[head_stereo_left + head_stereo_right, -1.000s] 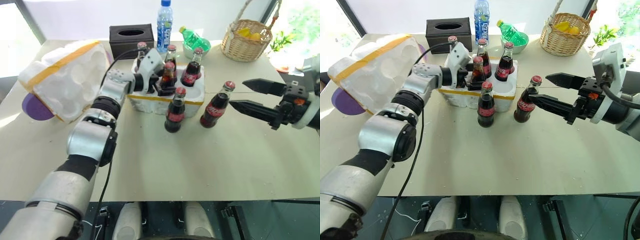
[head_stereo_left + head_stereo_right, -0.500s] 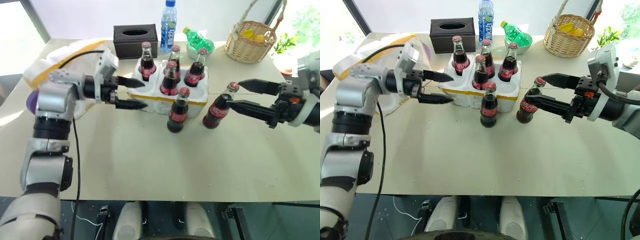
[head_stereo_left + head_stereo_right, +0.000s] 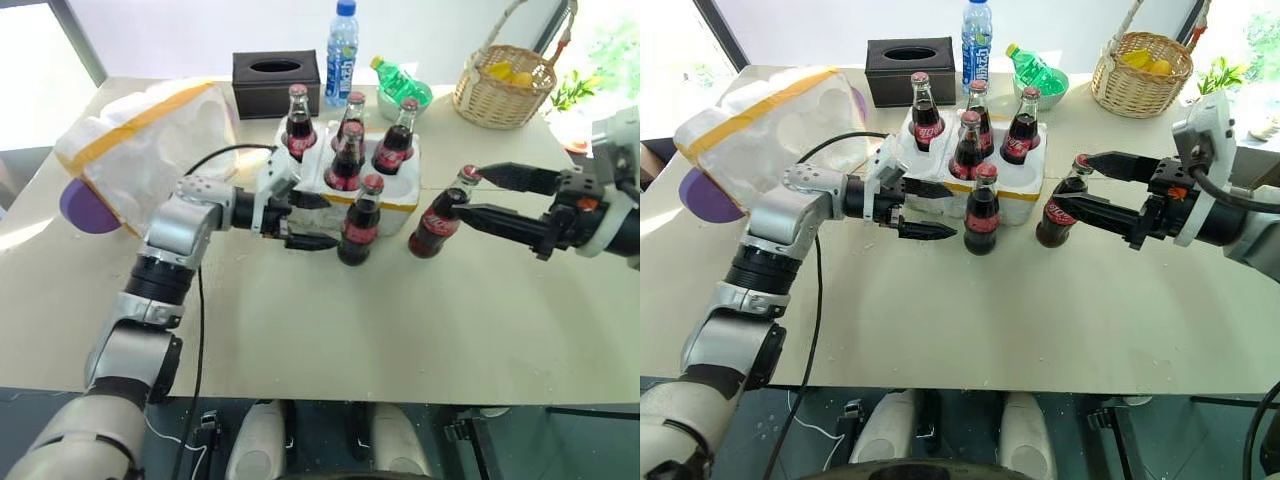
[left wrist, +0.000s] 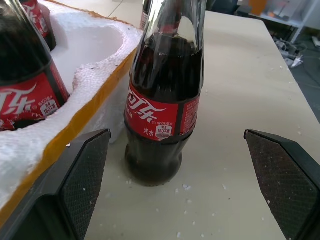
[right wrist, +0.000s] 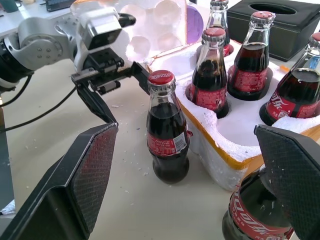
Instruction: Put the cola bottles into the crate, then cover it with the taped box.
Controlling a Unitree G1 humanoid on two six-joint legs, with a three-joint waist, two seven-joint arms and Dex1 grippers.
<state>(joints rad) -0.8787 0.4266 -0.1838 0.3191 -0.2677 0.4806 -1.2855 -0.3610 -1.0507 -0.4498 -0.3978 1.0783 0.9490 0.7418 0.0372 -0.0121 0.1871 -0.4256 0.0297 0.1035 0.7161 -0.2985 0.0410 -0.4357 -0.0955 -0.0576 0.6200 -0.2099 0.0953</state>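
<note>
- Head views: four cola bottles (image 3: 345, 155) are seated in the crate (image 3: 405, 195); two wells along its near side are judged free. Two more bottles are standing on the table (image 3: 400, 320): one (image 3: 358, 222) just in front of the crate, one (image 3: 438, 215) off its right corner.
- Left gripper (image 3: 312, 220) is held level beside the front bottle, fingers spread wide, nothing gripped. Right gripper (image 3: 478, 195) is spread wide too, with the right bottle partly behind one finger, not clamped.
- Taped box (image 3: 150, 150) is lying tilted at the crate's left, hollows facing the arm, partly on a purple object (image 3: 75, 205).
- Left wrist view: the front bottle (image 4: 165, 107) is upright between the open fingers (image 4: 82, 175), base almost against the crate's yellow band (image 4: 95, 95). Risk: the near finger could catch the foam edge on closing and tip the bottle.
- Right wrist view: right bottle (image 5: 260, 215) is close under the camera, glass dark, red label. Risk: a grip high on the neck could let it swing or slip; the two grippers are near enough to clash.
</note>
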